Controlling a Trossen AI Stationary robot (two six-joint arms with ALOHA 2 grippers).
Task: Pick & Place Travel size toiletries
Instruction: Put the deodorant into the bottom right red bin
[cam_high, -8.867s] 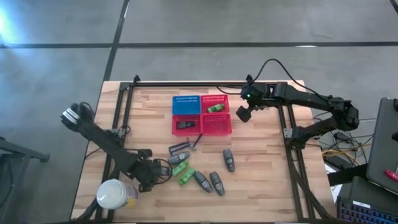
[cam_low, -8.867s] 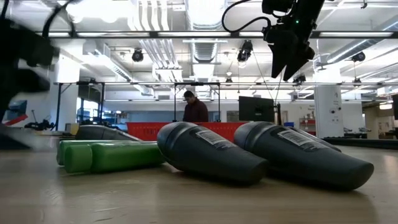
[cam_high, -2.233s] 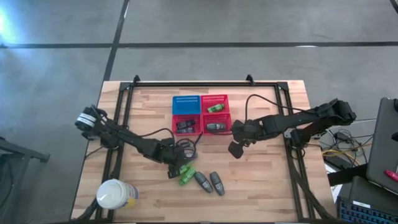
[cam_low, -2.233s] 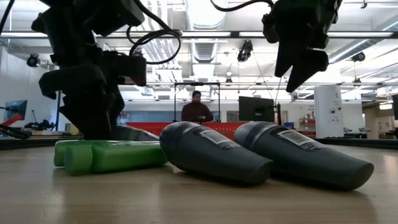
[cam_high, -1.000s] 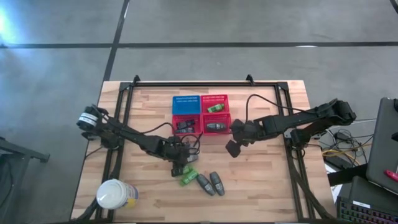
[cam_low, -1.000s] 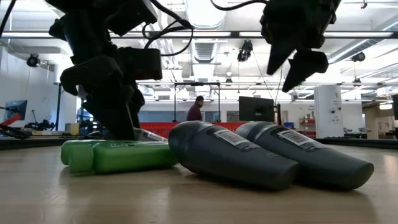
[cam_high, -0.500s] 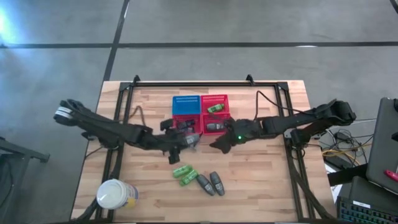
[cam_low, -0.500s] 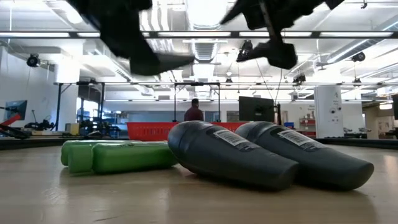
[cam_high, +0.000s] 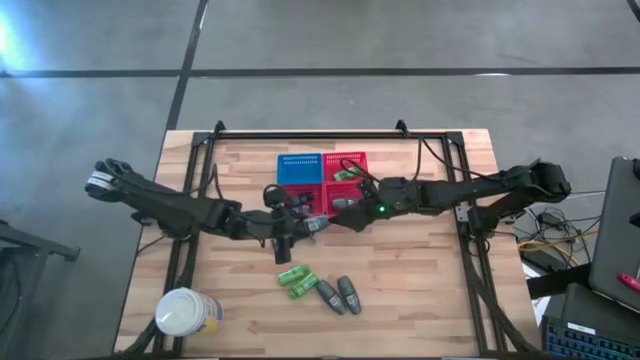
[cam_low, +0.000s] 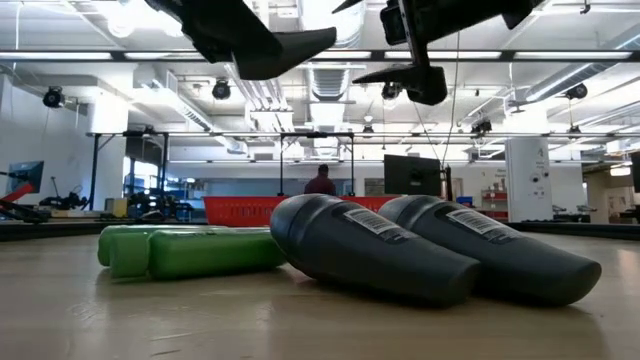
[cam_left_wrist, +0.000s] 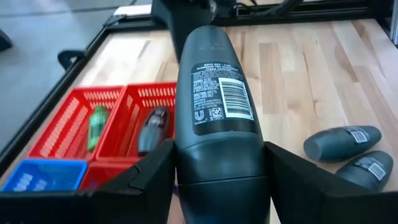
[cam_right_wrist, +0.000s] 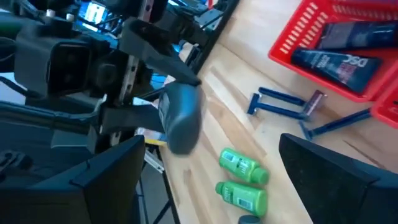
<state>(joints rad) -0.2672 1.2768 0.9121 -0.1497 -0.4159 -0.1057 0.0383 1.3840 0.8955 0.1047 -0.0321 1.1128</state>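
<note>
The left gripper (cam_left_wrist: 217, 180) is clamped on a grey bottle (cam_left_wrist: 214, 106), held clear of the table just beside the basket cluster (cam_high: 322, 184). In the left wrist view the bottle's label and barcode face up, its base cut off by the picture's edge; from overhead the arm hides most of it. The right gripper (cam_right_wrist: 211, 165) hangs with its fingers spread wide and nothing between them, over the front edge of the basket cluster, close to the left one.

On the table in front of the baskets, two green tubes (cam_high: 294, 279) lie side by side, with two more grey bottles (cam_high: 338, 294) just beside them. Level with the table, these four fill the picture, and only the lip of a red basket (cam_low: 250, 205) shows behind them. Inside the baskets, a green tube (cam_left_wrist: 97, 124) and a grey bottle (cam_left_wrist: 152, 127) lie in separate red compartments; two dark blue tubes lie in another. Blue razors (cam_right_wrist: 292, 102) lie on the wood near that basket. A white jar (cam_high: 183, 312) stands well apart, at the table's near-left corner.
</note>
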